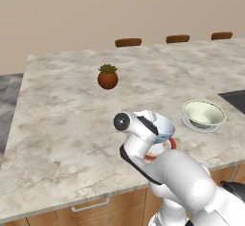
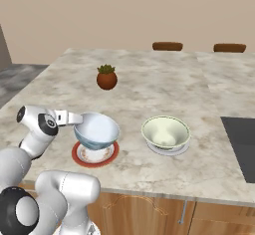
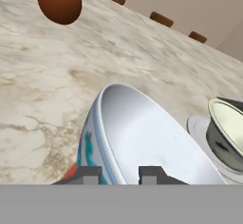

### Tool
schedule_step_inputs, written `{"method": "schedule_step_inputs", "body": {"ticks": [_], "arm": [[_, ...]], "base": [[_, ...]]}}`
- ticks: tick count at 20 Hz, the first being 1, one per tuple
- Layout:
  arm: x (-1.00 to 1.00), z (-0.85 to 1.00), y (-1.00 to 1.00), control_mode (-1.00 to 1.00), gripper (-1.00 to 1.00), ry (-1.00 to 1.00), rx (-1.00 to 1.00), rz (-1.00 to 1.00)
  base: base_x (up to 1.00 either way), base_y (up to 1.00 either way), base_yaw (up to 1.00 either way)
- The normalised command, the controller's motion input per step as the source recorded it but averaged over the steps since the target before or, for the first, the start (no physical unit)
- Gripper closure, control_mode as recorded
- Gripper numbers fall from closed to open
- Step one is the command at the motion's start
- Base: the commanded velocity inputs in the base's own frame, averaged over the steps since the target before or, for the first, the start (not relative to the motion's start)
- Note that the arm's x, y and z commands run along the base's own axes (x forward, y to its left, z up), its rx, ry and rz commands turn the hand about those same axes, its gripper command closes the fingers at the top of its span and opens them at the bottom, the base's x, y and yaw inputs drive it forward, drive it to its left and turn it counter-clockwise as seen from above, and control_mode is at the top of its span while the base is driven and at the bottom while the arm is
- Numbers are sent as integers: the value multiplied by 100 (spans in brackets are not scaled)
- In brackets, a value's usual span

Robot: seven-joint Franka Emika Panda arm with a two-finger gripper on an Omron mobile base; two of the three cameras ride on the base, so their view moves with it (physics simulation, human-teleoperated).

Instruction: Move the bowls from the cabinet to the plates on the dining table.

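Observation:
The white bowl with a blue-teal pattern point(image 2: 97, 129) hangs upright right over the red plate point(image 2: 94, 155) near the front edge of the dining table point(image 2: 149, 89). My gripper point(image 2: 75, 119) is shut on its left rim; in the hand view the rim passes between the two fingertips of the gripper point(image 3: 120, 174). I cannot tell whether the bowl's foot touches the plate. The cream-white bowl point(image 2: 166, 132) with a green band sits on a white plate point(image 2: 169, 150) to the right. From the left base view, the held bowl point(image 1: 162, 124) is partly behind my arm, above the red plate point(image 1: 171, 144).
A terracotta potted plant point(image 2: 106, 77) stands mid-table, further back. A dark panel point(image 2: 241, 139) is set in the top at the right. Brown chair backs point(image 1: 128, 42) line the far edge. Wooden drawers point(image 1: 91, 205) run under the front edge.

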Motion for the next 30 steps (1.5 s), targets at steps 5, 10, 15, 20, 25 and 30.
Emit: {"method": "schedule_step_inputs", "body": {"ticks": [5,10,15,20,25,30], "arm": [[-9,-20,-10,-100,100,0,-2,0],[0,-30,-9,-100,100,0,-4,0],[-6,-20,-14,-100,100,0,-4,-1],[-15,-27,-28,-100,100,0,-3,-2],[-12,-23,-19,-100,100,0,0,-1],[0,-4,-1,-100,100,1,0,0]], "base": [[0,0,0],[0,0,0],[0,0,0],[0,0,0],[0,0,0],[0,0,0]]}}
